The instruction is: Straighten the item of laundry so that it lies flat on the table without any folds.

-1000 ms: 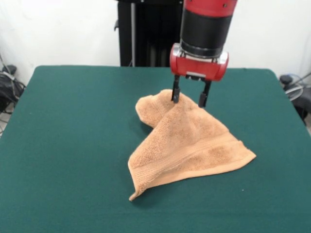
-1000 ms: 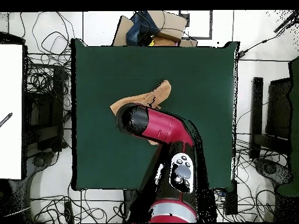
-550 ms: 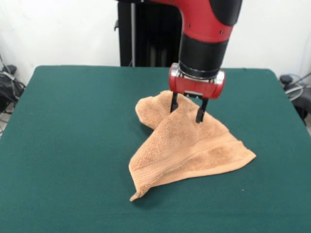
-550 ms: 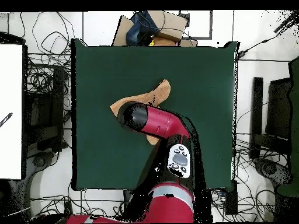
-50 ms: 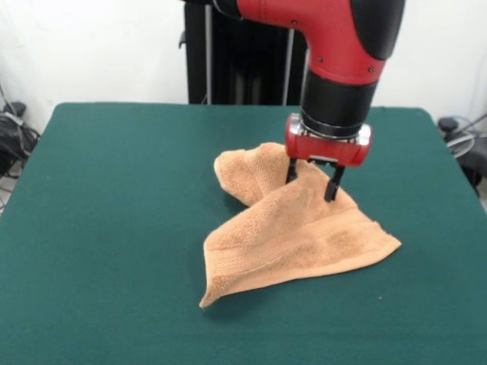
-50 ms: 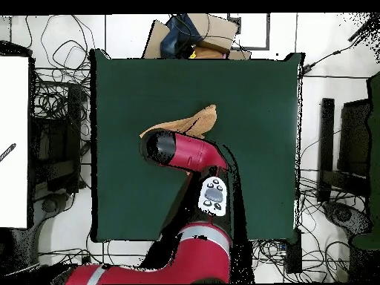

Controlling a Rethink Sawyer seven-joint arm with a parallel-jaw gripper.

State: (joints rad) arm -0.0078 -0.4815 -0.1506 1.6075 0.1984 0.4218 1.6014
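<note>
Covering most of towel (image 6: 194, 120) overhead, arm (image 6: 189, 152), cables (image 6: 53, 96) around table (image 5: 114, 228)

Orange-tan towel (image 5: 293, 232) lies folded, bunched, mid-table (image 5: 114, 228).

In the overhead view the arm (image 6: 189, 154) covers most of the towel (image 6: 194, 120); only a strip along one side shows, and the hand is hidden entirely beneath the arm. In the front view the hand (image 5: 311, 181) covers part of the towel's (image 5: 293, 232) raised fold, and whether its tips touch the cloth cannot be told. The desk (image 5: 114, 228) is cut off by the bottom edge, and the arm (image 5: 335, 46) by the top edge.
</note>
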